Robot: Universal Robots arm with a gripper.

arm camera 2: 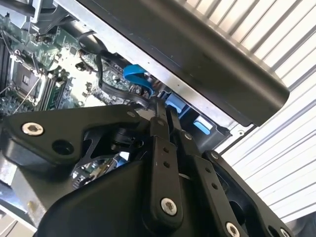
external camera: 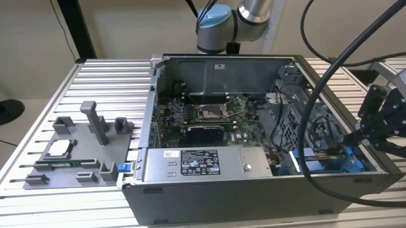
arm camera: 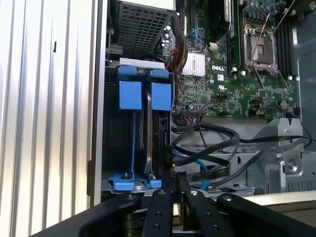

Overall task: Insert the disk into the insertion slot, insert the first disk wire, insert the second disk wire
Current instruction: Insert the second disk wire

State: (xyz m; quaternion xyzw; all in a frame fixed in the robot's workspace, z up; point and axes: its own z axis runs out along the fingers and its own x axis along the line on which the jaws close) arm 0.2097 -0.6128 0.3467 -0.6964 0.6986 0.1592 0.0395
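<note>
The gripper (arm camera: 174, 178) is hanging over the corner of the open computer case (external camera: 254, 199) at the exterior view's right, nearest the bench's front edge. Its two black fingers (arm camera: 162, 200) are drawn together with hardly a gap between the tips. The tips are sitting right at a small black connector (arm camera: 168, 157) at the near end of the disk (arm camera: 149, 133); whether they are actually pinching it cannot be told. The disk is sitting inside the insertion slot (arm camera: 131, 96), standing on its thin edge between the blue rails. Its long axis is running away from the gripper, parallel to the case's side wall, and its far end is pointing toward the blue tabs. Just beside the slot, black cables (arm camera: 212, 131) and a thin blue cable (arm camera: 197, 163) are looping across the case floor. Past them the motherboard (arm camera: 222, 74) is lying flat with its processor socket (arm camera: 260, 47). A grey power-supply box (external camera: 193, 164) is occupying the case's front edge. Further off, toward the opposite corner of the slatted bench (external camera: 108, 85), a grey fixture tray (external camera: 76, 156) is resting right beside the case.
</note>
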